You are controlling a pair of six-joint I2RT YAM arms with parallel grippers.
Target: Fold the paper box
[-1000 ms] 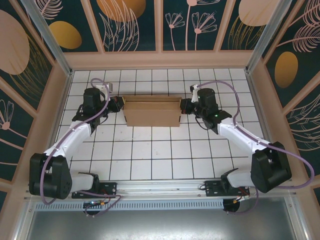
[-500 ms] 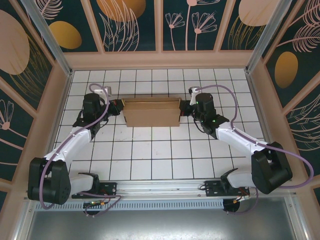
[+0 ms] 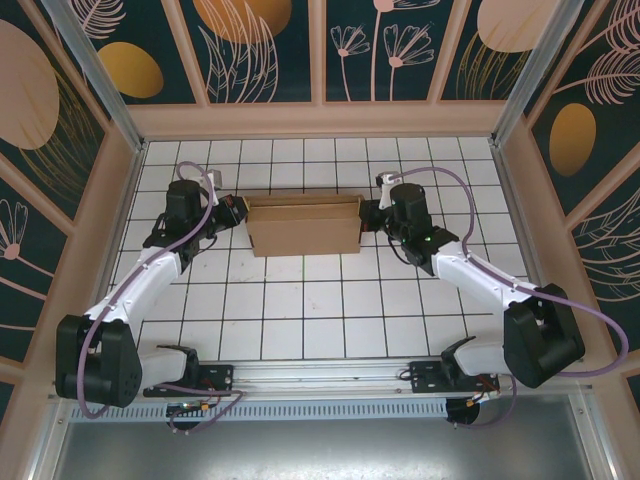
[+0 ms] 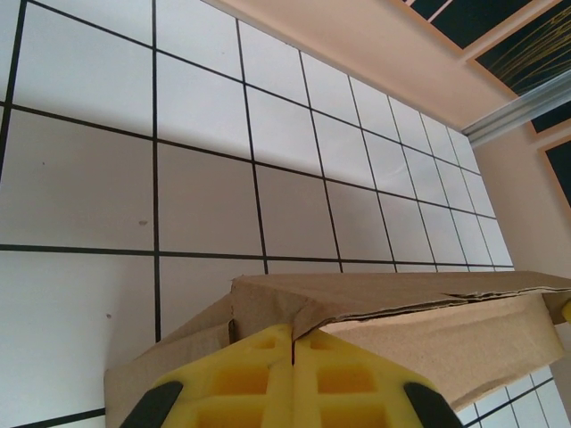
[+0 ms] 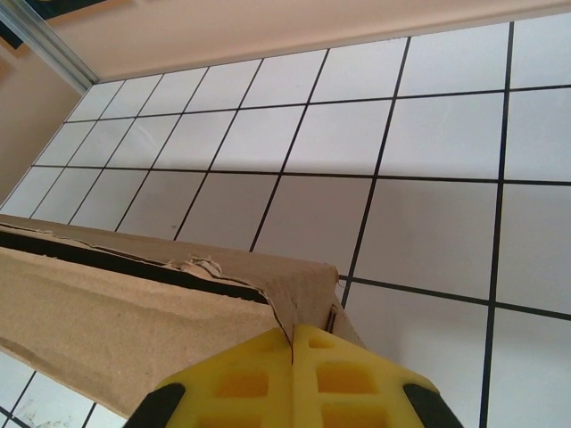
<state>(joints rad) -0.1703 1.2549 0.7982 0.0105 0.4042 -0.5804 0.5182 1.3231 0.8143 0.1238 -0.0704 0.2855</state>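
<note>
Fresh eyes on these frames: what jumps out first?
A brown box lies across the far middle of the white tiled table. The left gripper and the right gripper meet it at opposite ends, like mirror images. In both wrist views the yellow fingers are shut, with their tips at a ragged cardboard corner; whether they pinch it is unclear.

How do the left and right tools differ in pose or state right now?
Left tool sits at the paper box's left end; right tool sits at its right end. Left tool points right, right tool points left, so they face each other across the box. Shared: both are shut and up against the cardboard at their ends.
</note>
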